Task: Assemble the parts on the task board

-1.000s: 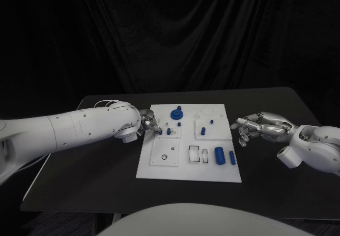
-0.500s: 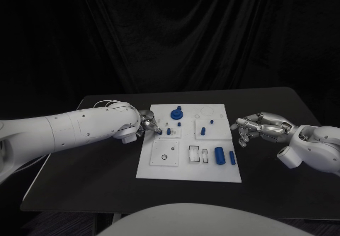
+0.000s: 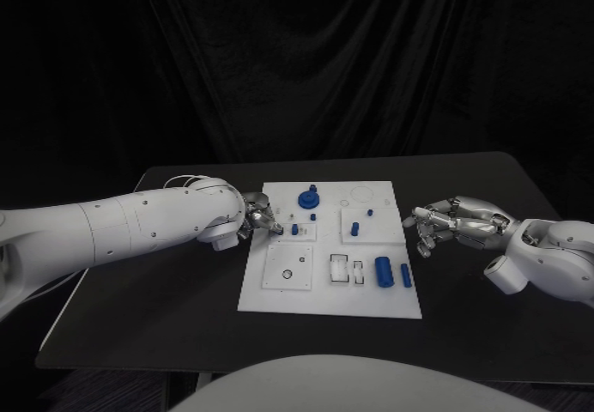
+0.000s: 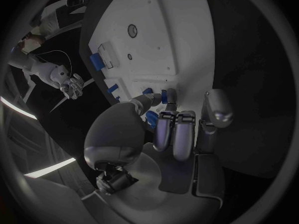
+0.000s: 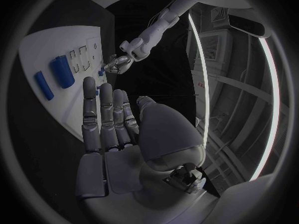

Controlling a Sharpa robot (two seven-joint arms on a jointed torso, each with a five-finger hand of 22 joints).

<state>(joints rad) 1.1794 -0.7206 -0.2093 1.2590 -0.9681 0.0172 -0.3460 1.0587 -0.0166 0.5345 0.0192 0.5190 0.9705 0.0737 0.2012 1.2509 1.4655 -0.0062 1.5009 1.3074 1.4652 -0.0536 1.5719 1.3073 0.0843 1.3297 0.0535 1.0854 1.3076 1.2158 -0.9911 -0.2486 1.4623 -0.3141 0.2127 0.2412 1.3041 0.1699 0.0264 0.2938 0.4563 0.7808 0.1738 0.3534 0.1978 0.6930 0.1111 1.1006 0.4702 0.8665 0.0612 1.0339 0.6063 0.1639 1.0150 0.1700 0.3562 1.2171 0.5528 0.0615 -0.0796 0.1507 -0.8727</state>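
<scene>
From the head view we see our left hand (image 3: 257, 219) at the white board's (image 3: 332, 296) left edge, from its wrist view pinching a small blue peg (image 4: 165, 95) there, best lowered straight, while our right hand (image 5: 118, 129) waits open.

white task board (image 3: 332, 287), blue parts (image 3: 384, 271), black table (image 3: 161, 318).

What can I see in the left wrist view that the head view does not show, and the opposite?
Left wrist view alone: the left hand from behind, its fingertips pinching a small blue part at the task board.
Head view alone: the whole board on the black table, with a blue disc part near its far edge.
Both: the board, the right hand with fingers apart beside it, and the large blue cylinder lying on it.
</scene>
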